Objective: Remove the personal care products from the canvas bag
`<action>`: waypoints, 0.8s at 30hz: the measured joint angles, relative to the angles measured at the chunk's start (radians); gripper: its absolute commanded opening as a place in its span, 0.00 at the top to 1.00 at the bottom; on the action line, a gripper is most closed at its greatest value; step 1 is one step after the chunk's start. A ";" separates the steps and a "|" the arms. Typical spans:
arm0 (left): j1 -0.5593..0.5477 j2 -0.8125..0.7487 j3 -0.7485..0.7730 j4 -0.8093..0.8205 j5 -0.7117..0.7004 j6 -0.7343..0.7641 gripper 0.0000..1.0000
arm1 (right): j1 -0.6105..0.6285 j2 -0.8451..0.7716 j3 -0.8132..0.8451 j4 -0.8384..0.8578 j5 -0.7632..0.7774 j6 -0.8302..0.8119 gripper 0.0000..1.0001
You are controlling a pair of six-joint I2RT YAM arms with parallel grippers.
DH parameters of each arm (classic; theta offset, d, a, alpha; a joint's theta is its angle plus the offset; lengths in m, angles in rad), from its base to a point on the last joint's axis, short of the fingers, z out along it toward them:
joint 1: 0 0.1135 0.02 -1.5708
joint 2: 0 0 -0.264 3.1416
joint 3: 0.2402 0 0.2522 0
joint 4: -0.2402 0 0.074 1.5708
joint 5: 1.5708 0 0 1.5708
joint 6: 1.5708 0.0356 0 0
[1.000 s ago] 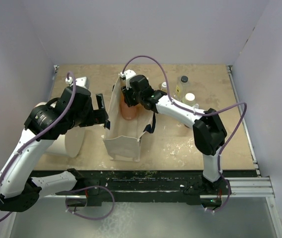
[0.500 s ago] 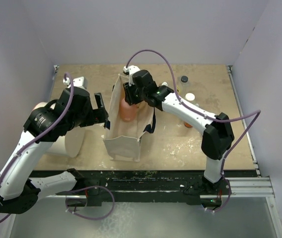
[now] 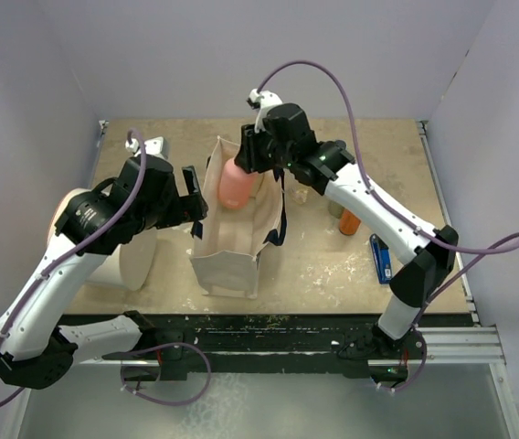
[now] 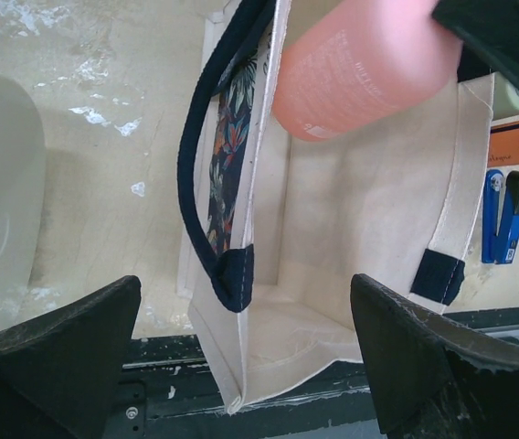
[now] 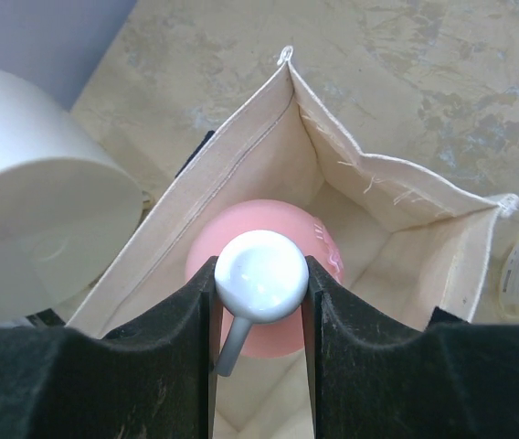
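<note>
pink pump bottle [image 3: 235, 186] has risen higher inside the canvas bag [image 3: 232, 261], right pincer [image 5: 261, 274] clamped on its pump head, left pincer [image 4: 244, 306] spread wide.

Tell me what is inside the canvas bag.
Only the pink pump bottle, its pump head clamped in the right gripper, hangs inside the canvas bag. The cloth floor that shows is bare; the bottle covers the far end.
</note>
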 measured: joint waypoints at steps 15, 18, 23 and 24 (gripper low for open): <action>0.000 0.012 -0.010 0.021 0.019 0.003 0.01 | -0.248 -0.178 0.029 -0.059 -0.108 0.140 1.00; 0.000 0.012 -0.010 0.020 0.019 0.006 0.01 | -0.296 -0.212 0.031 -0.069 -0.102 0.142 1.00; 0.000 0.014 -0.010 0.020 0.019 0.013 0.01 | -0.335 -0.292 -0.003 -0.074 -0.050 0.114 1.00; 0.000 0.015 -0.010 0.019 0.019 0.017 0.01 | -0.337 -0.312 -0.020 -0.073 -0.037 0.103 1.00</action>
